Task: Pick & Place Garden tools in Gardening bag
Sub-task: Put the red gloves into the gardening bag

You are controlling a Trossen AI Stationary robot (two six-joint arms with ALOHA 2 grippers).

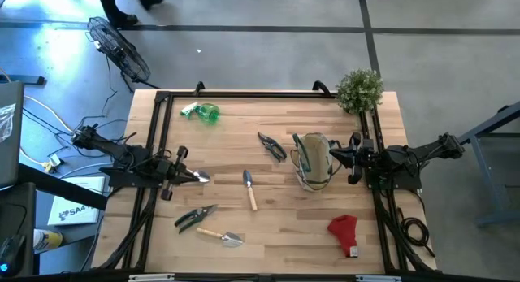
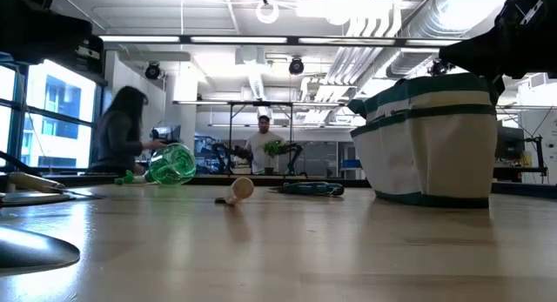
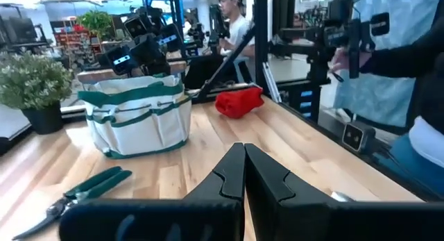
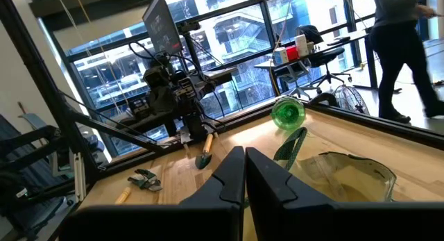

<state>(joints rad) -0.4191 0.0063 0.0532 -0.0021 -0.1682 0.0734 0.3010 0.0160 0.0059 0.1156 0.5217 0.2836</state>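
The beige gardening bag (image 1: 313,160) with green trim stands upright on the table's right half, its mouth open (image 4: 347,175). My right gripper (image 1: 335,156) is shut and hangs level beside the bag's rim, above the table. My left gripper (image 1: 195,176) is shut near the left edge, pointing toward the bag (image 3: 135,119). Lying flat on the table are a green spray bottle (image 1: 203,112), dark shears (image 1: 272,145), a wooden-handled trowel (image 1: 249,188), green shears (image 1: 195,219), a second trowel (image 1: 221,236) and a red glove (image 1: 344,232).
A bushy potted plant (image 1: 359,89) stands at the far right corner. A black frame (image 1: 244,93) runs along the table's edges. A silvery metal piece (image 1: 203,179) lies just past my left fingertips. People move in the room beyond (image 2: 122,132).
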